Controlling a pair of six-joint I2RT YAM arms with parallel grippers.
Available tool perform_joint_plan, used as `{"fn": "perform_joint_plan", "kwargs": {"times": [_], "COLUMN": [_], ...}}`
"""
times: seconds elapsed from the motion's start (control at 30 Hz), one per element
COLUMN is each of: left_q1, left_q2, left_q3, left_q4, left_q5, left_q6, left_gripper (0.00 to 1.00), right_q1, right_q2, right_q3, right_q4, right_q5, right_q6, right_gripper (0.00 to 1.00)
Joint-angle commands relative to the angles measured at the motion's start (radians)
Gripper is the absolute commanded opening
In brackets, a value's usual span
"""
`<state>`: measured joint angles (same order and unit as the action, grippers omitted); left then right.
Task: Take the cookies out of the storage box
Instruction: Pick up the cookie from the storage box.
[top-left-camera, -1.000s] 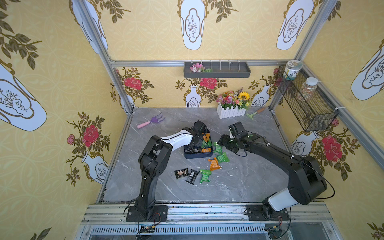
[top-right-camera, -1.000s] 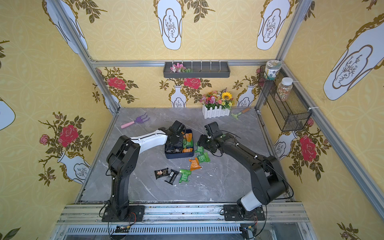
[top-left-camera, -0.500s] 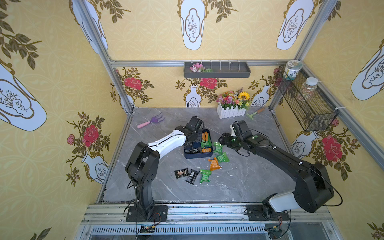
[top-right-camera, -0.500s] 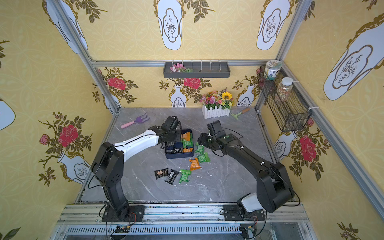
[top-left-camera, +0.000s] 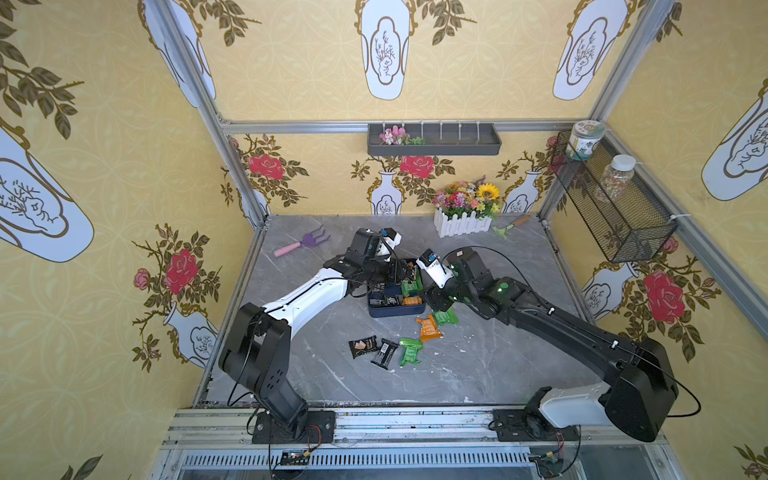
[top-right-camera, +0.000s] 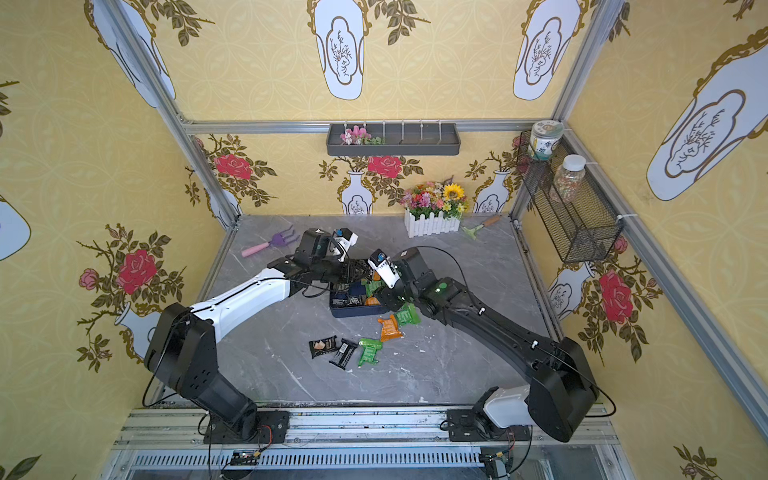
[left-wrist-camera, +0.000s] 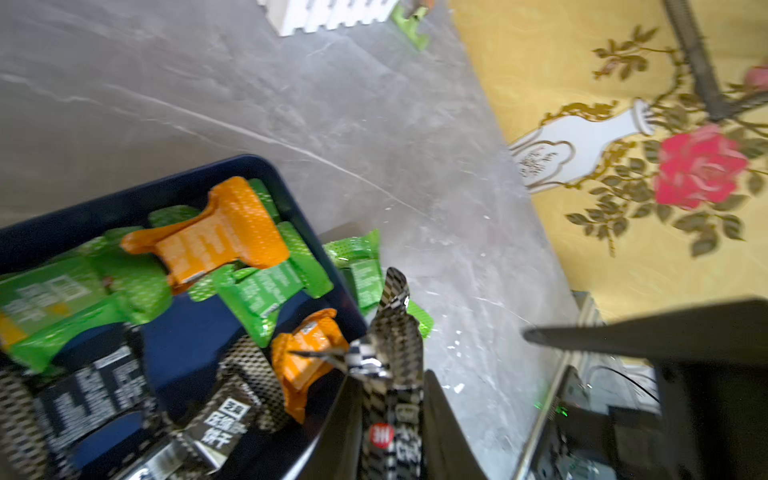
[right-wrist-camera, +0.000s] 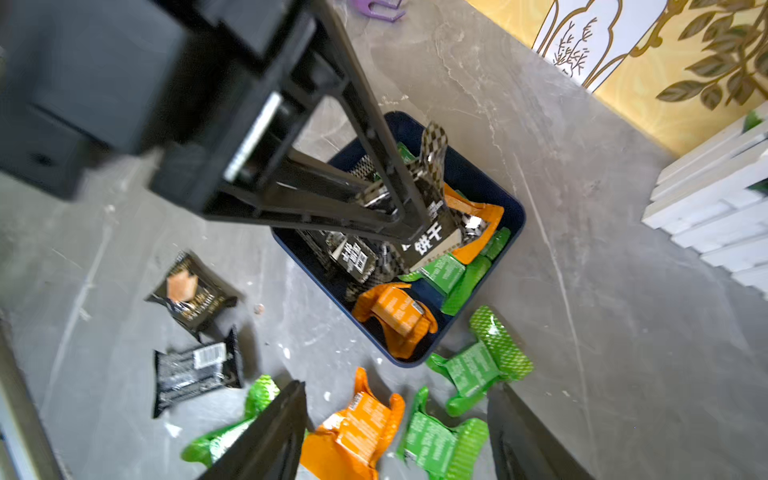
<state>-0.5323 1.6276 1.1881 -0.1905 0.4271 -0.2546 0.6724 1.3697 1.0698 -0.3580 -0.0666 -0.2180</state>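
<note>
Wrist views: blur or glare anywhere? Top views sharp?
Left wrist view: motion blur throughout, green packets in the storage box smeared, glare on the black packet in the left gripper. Right wrist view: milder blur, loose packets on the table clearer. Both top views: sharp, even light, wide-angle lean on posts.

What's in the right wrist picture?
The black left gripper pinches a black checkered cookie packet over the shallow navy blue storage box of orange and green packets. Six more packets lie on the grey table near the open right gripper.

"饼干" on black packet (right-wrist-camera: 432, 246) (checkered)
</note>
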Motion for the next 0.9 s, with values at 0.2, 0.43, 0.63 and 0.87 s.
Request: {"fn": "perform_joint_plan", "kwargs": {"times": [0.2,0.43,0.63,0.87], "left_q1": [0.002,0.002,0.002,0.002], "left_q2": [-0.033,-0.055,-0.044,-0.041], "left_q3": [-0.082,-0.111,-0.113,-0.113], "left_q4": [0.086,0.12,0.109,0.102], "left_q5": [0.314,0.37,0.395,0.399], "left_q6": [0.027,0.016,0.019,0.016], "left_gripper": [0.14,0.14,0.14,0.15], "right_q1": [0.003,0.003,0.004,0.003], "right_q2": [-0.033,-0.03,-0.026,-0.026], "right_q3": [-0.025,-0.036,-0.039,-0.038], "right_q4": [0.056,0.072,0.092,0.094], "right_q5": [-0.055,-0.106,-0.108,-0.13], "right_q6": [-0.239,-0.244,-0.242,-0.246], "right_gripper": [0.74,0.72,0.65,0.48]}}
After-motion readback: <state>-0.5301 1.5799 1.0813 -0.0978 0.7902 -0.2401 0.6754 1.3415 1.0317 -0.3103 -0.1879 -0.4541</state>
